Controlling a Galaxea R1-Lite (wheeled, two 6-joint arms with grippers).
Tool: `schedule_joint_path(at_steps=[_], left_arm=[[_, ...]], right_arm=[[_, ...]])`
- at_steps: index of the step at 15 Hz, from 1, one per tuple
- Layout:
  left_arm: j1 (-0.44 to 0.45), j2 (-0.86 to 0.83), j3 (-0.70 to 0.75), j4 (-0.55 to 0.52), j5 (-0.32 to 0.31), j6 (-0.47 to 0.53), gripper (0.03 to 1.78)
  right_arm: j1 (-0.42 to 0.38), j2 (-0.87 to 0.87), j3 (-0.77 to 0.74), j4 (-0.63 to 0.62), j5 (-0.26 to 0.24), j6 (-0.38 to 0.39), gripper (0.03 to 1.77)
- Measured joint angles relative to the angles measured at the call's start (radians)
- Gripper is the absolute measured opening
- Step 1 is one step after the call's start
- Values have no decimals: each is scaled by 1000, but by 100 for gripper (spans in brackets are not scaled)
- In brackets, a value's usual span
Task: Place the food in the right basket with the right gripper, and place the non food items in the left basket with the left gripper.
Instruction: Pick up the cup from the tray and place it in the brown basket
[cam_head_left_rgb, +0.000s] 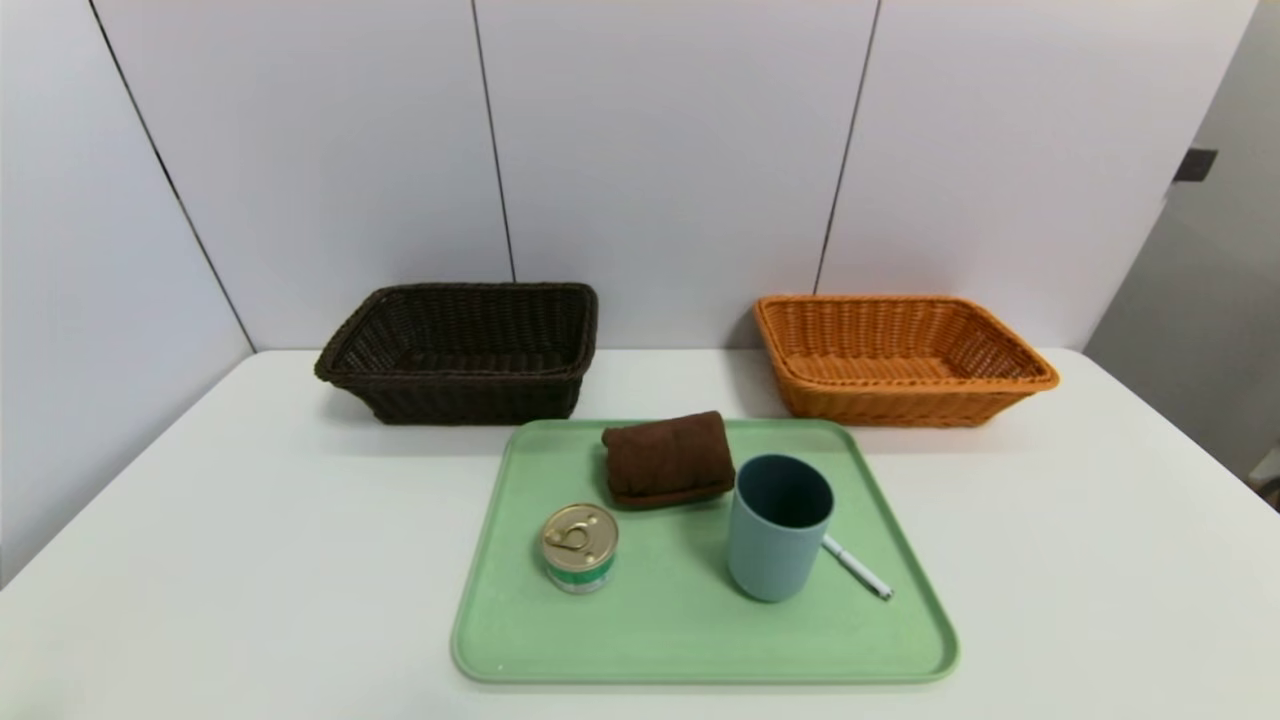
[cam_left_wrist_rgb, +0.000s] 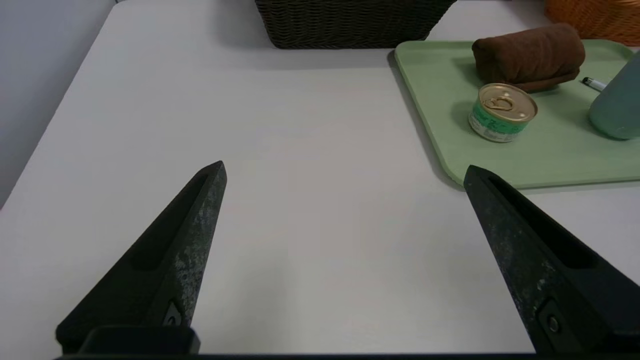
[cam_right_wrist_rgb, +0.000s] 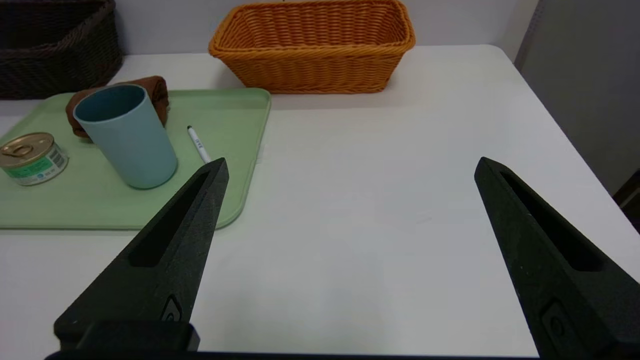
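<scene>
Head view: woven wicker baskets (cam_head_left_rgb: 462, 350), smooth tin can (cam_head_left_rgb: 580, 547).

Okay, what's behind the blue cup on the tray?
Behind the cup on the tray lies the folded brown cloth, and a white pen sticks out beside it. In the head view the cup covers the pen's far end.

— Where is everything, relative to the blue-grey plastic cup (cam_head_left_rgb: 779, 527)?

— Gold-lidded tin can (cam_head_left_rgb: 580, 547) left; folded brown cloth (cam_head_left_rgb: 667, 458) behind-left; white pen (cam_head_left_rgb: 856, 567) right. Dark wicker basket (cam_head_left_rgb: 462, 350) and orange wicker basket (cam_head_left_rgb: 900, 357) behind, empty.
</scene>
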Motion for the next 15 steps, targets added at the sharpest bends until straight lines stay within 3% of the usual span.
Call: schedule_joint_path(at_steps=[5, 11, 15], left_arm=[[-1, 272, -124, -16, -12, -10, 169], [-3, 551, -238, -123, -66, -6, 169], [-12, 676, -331, -137, -188, 3, 169]], right_arm=[[0, 190, -74, 1, -1, 1, 170], [0, 439, -166, -10, 10, 4, 170], [9, 553, -216, -12, 30, -4, 170]])
